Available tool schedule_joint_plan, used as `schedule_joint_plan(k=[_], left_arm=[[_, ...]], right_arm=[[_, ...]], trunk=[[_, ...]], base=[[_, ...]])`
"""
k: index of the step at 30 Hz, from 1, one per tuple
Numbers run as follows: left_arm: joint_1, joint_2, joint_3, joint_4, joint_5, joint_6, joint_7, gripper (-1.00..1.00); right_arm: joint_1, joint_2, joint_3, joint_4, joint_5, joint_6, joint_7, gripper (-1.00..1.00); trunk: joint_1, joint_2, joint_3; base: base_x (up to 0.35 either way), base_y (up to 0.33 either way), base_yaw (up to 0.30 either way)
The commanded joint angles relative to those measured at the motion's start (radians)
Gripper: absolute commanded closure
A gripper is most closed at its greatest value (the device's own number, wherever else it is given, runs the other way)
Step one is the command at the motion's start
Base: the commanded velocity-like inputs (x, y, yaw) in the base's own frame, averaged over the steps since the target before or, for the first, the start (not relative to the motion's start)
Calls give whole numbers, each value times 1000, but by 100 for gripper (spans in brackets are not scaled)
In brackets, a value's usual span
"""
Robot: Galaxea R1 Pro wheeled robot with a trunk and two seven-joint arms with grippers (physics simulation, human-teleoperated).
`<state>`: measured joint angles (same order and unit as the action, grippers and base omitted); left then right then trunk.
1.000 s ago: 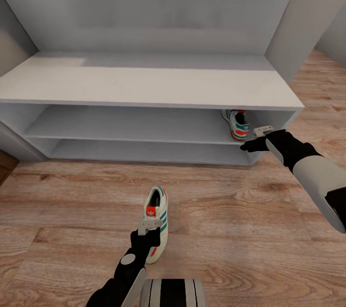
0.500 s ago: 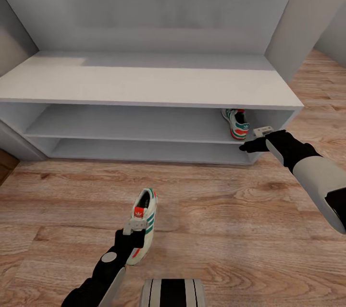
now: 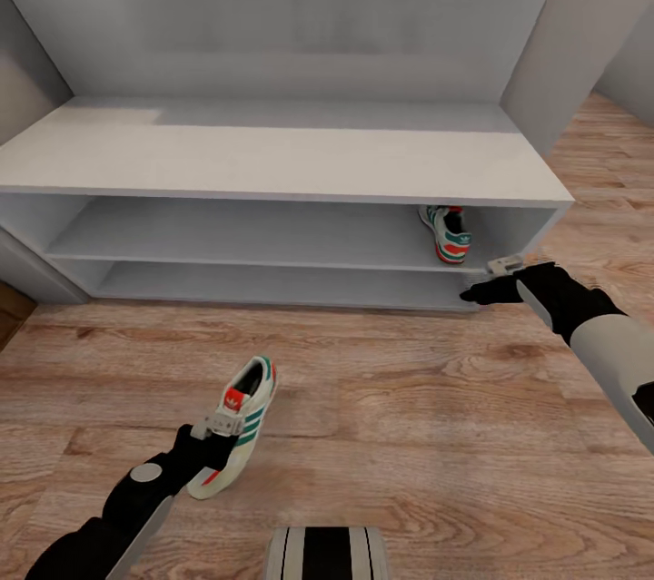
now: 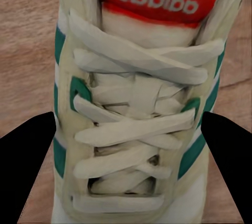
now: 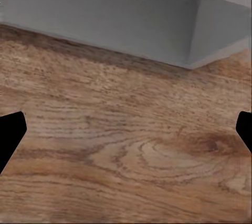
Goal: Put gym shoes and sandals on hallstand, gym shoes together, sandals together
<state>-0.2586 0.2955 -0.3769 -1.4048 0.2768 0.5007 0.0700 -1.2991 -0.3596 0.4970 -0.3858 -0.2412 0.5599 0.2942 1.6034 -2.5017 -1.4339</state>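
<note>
Setting: a home hallway, rendered in simulation. Evidence: wood-plank floor (image 3: 436,398), plain grey walls (image 3: 581,35), and a low grey-white shoe rack (image 3: 272,158) with two open shelves against a tall back panel. One sneaker (image 3: 447,235) sits on the upper shelf and another (image 3: 238,426) is out over the floor; the brown patch at the far left edge is possibly other furniture.

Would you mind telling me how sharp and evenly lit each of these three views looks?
Head view: even, soft light, a brighter patch on the hallstand top at left, faint shadow under the held gym shoe. Left wrist view: laces slightly soft, the black fingers featureless. Right wrist view: corridor floor grain smeared, no glare.
</note>
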Motion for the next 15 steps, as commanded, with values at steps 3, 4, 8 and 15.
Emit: schedule_joint_plan(k=[3, 4, 8, 15], left_arm=[[-1, 24, -3, -5, -2, 10, -26, 100], [-2, 34, -3, -7, -3, 13, -37, 100], [-5, 75, -5, -13, -5, 19, -103, 100], [-6, 116, -6, -24, -70, 24, -240, 100]], right_arm=[[52, -21, 0, -35, 0, 0, 39, -100], [74, -30, 0, -53, 0, 0, 54, -100], [178, -85, 0, -158, 0, 0, 119, -100], [324, -184, -7, -284, -3, -7, 251, -100]], trunk=[[0, 0, 0], [0, 0, 0], [0, 0, 0], [0, 0, 0]], base=[[0, 0, 0], [0, 0, 0], [0, 0, 0], [0, 0, 0]])
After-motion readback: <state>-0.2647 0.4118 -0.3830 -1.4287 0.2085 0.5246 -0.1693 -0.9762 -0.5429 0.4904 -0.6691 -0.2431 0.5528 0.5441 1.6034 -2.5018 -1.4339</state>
